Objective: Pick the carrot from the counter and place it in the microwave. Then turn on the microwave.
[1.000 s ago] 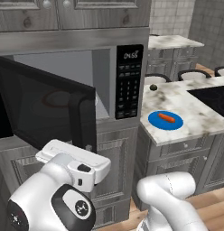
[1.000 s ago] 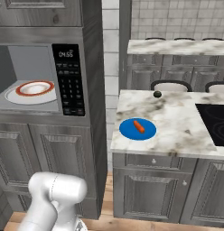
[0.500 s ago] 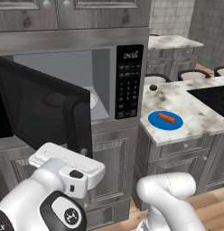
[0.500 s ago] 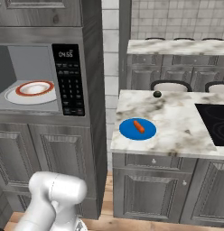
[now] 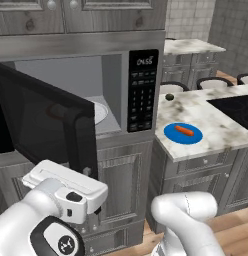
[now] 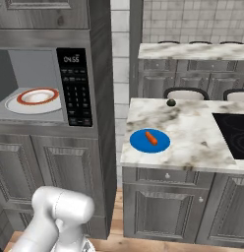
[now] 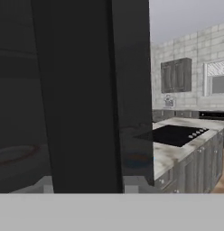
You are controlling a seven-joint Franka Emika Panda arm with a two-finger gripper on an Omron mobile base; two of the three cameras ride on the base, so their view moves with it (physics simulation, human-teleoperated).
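Fingers: in front of the open microwave point(image 5: 141, 90) door; spread apart. One carrot point(image 6: 151, 138) lying on one blue plate point(image 6: 138, 144), on the worktop point(image 6: 193, 133). One red-rimmed plate point(image 6: 33, 101) inside the microwave.

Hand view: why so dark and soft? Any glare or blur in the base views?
Hand view: the microwave door stands right up against the lens, a dark low-contrast slab; the cooktop beyond looks soft. Left base view: even flat lighting, carrot sharp on the blue plate. Right base view: no glare, keypad display legible, white plate inside clearly lit.
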